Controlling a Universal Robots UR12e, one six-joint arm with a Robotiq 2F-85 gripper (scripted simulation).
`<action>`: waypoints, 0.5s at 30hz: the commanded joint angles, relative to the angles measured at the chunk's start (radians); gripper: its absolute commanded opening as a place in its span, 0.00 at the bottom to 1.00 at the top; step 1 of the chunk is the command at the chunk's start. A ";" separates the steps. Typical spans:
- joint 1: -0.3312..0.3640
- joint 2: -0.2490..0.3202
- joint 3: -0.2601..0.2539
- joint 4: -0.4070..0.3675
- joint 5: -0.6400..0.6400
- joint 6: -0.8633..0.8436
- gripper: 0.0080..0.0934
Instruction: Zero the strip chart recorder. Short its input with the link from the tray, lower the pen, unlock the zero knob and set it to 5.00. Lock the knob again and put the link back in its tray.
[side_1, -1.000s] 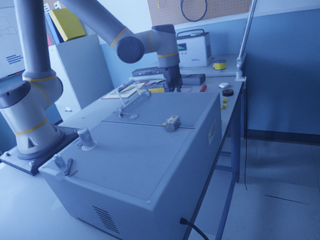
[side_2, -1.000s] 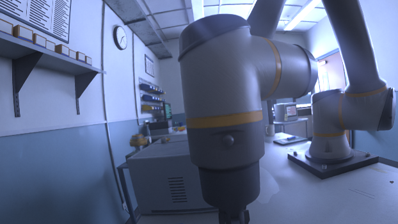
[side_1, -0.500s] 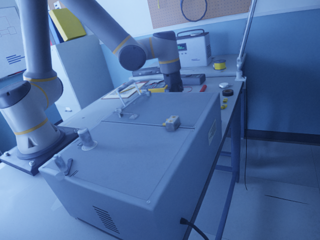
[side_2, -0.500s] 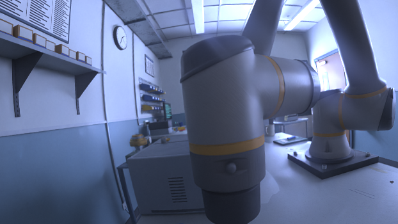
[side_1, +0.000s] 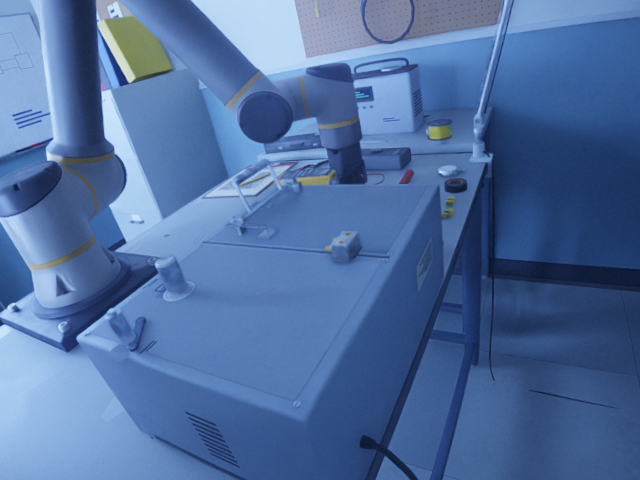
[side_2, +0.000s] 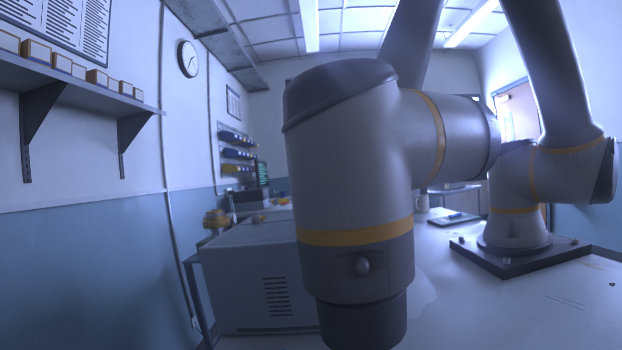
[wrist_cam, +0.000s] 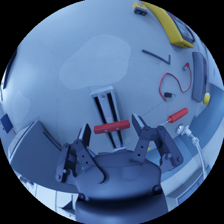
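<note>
The fingers of my gripper (side_1: 347, 173) are hidden behind the far edge of the strip chart recorder (side_1: 279, 289) from the side camera, and only the wrist shows there. In the wrist camera the gripper (wrist_cam: 111, 127) is open and empty, straddling the red shorting link (wrist_cam: 111, 127), which lies across its narrow white tray (wrist_cam: 108, 116) on the bench. On the recorder's top sit the pen carriage (side_1: 345, 245), the pen lift lever (side_1: 252, 199), the zero knob (side_1: 173, 279) and a lock lever (side_1: 124, 330) near the front corner.
Behind the recorder the bench carries a yellow multimeter (wrist_cam: 170, 25), a red test lead (wrist_cam: 176, 81), a red-handled screwdriver (wrist_cam: 177, 115), a grey box (wrist_cam: 199, 76) and a white instrument (side_1: 387, 98). A lamp post (side_1: 488, 82) is clamped at the bench's right edge.
</note>
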 joint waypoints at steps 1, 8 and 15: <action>0.000 -0.001 -0.001 0.000 0.000 0.000 0.94; 0.000 0.000 0.000 0.000 0.000 0.000 0.83; 0.000 0.000 0.000 0.000 0.000 0.000 0.66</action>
